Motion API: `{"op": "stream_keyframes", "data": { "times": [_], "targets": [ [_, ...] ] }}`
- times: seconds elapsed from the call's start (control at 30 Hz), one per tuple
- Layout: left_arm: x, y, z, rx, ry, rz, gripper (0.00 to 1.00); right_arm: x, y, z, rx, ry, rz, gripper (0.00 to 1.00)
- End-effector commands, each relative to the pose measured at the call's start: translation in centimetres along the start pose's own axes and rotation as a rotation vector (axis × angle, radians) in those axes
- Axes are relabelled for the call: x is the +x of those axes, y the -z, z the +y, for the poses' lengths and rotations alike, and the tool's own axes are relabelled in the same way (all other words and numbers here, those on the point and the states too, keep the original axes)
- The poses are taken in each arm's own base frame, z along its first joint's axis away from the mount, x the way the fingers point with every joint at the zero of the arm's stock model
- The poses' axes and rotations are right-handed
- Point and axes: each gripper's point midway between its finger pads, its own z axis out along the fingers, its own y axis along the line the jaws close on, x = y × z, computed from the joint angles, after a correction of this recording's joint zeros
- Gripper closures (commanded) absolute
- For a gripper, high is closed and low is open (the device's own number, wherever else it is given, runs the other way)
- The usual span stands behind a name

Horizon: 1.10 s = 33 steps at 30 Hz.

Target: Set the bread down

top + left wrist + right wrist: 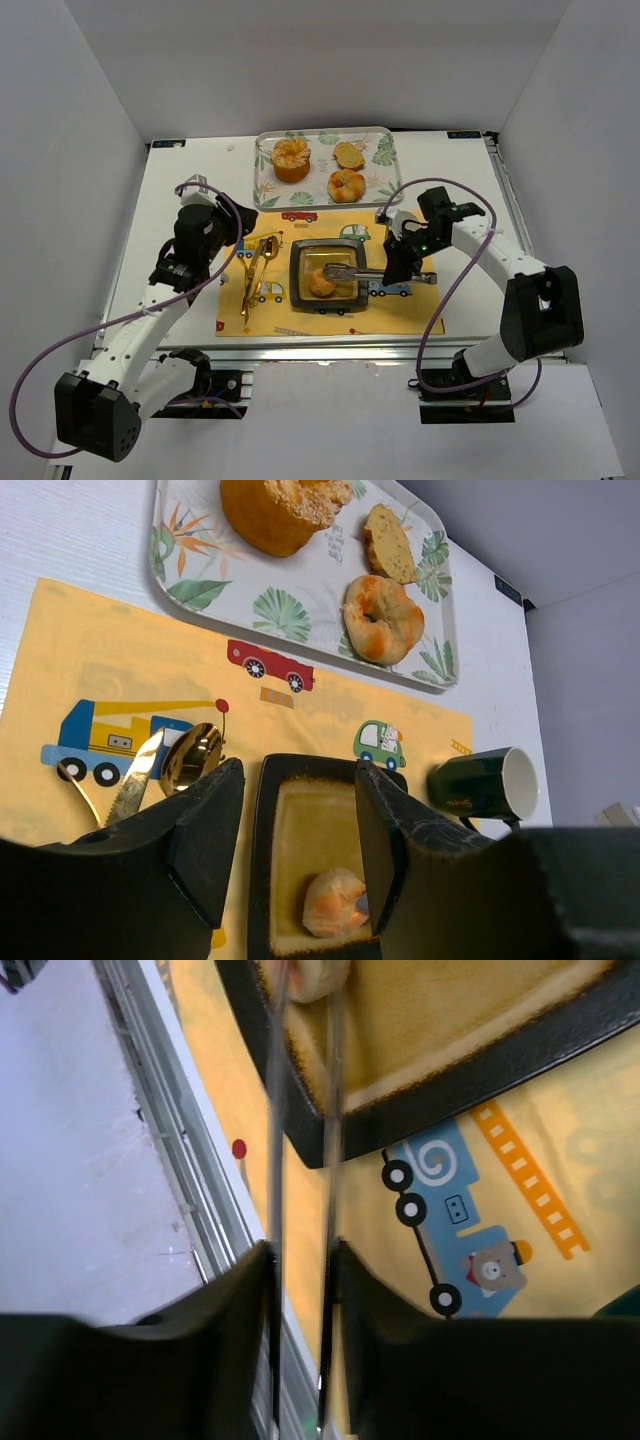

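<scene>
A small orange-white bread roll [322, 284] lies in the near left corner of the black rectangular plate [297, 300] on the yellow placemat. My right gripper [400, 268] is shut on metal tongs [360, 273] whose tips reach the roll. In the right wrist view my fingers [250, 1300] squeeze the two tong arms [275, 1110], which run up to the roll [315, 975] on the plate [520, 1050]. My left gripper [240, 225] is open and empty, above the mat left of the plate. Its view shows the roll [335, 904] in the plate [300, 820].
A leaf-patterned tray [318, 160] at the back holds a muffin [285, 510], a bagel [383, 618] and a bread slice [390, 545]. A gold spoon and knife [255, 275] lie left of the plate. A dark green mug [480, 783] stands right of it.
</scene>
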Motion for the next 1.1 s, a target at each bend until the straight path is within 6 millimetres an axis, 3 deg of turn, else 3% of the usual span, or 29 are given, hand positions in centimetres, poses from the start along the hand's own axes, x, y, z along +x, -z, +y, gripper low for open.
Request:
{"op": "stream_keyframes", "data": {
  "times": [0.0, 0.13, 0.23, 0.33, 0.4, 0.6, 0.67, 0.7, 0.73, 0.8, 0.83, 0.87, 0.9, 0.93, 1.07],
  "targets": [
    [-0.5, 0.1, -0.8, 0.042, -0.01, -0.016, 0.42, -2.5, 0.5, -1.3, 0.046, 0.043, -0.053, 0.59],
    [-0.9, 0.3, -1.0, 0.049, -0.004, -0.032, 0.42, -4.2, 1.2, -1.5, 0.067, 0.076, -0.085, 0.45],
    [-1.0, 0.4, -1.0, 0.052, 0.002, -0.039, 0.42, -4.9, 1.6, -1.7, 0.082, 0.087, -0.097, 0.43],
    [-1.2, 0.7, -1.1, 0.056, 0.007, -0.048, 0.42, -6.2, 2.4, -2.0, 0.108, 0.107, -0.131, 0.46],
    [-1.2, 0.8, -1.0, 0.051, 0.007, -0.049, 0.41, -8.3, 3.8, -2.0, 0.149, 0.166, -0.186, 0.49],
    [-1.2, 0.8, -0.9, 0.046, 0.002, -0.046, 0.42, -12.5, 6.0, -3.2, 0.242, 0.133, -0.283, 0.65],
    [-1.4, 0.8, -1.0, 0.049, 0.002, -0.05, 0.42, -14.5, 7.5, -5.3, 0.31, 0.042, -0.348, 0.74],
    [-1.3, 0.8, -1.0, 0.048, 0.003, -0.048, 0.42, -15.2, 8.2, -6.2, 0.335, 0.007, -0.372, 0.85],
    [-1.4, 0.7, -1.1, 0.052, 0.003, -0.05, 0.42, -15.4, 8.7, -8.4, 0.356, -0.055, -0.391, 0.87],
    [-1.4, 0.7, -1.2, 0.055, 0.003, -0.047, 0.42, -17.0, 10.5, -10.5, 0.383, -0.16, -0.452, 0.94],
    [-1.3, 0.6, -1.2, 0.053, 0.003, -0.044, 0.42, -17.1, 11.5, -12.1, 0.413, -0.213, -0.468, 0.95],
    [-1.3, 0.6, -1.3, 0.058, 0.004, -0.043, 0.42, -16.5, 10.7, -13.9, 0.391, -0.299, -0.453, 0.96],
    [-1.3, 0.4, -1.3, 0.056, 0.01, -0.04, 0.42, -17.5, 11.7, -14.8, 0.406, -0.307, -0.475, 0.96],
    [-1.3, 0.4, -1.3, 0.058, 0.014, -0.042, 0.42, -17.0, 11.5, -16.6, 0.421, -0.362, -0.469, 0.95],
    [-1.3, 0.1, -1.5, 0.061, 0.027, -0.043, 0.42, -16.8, 11.5, -19.4, 0.43, -0.42, -0.458, 0.87]
  ]
}}
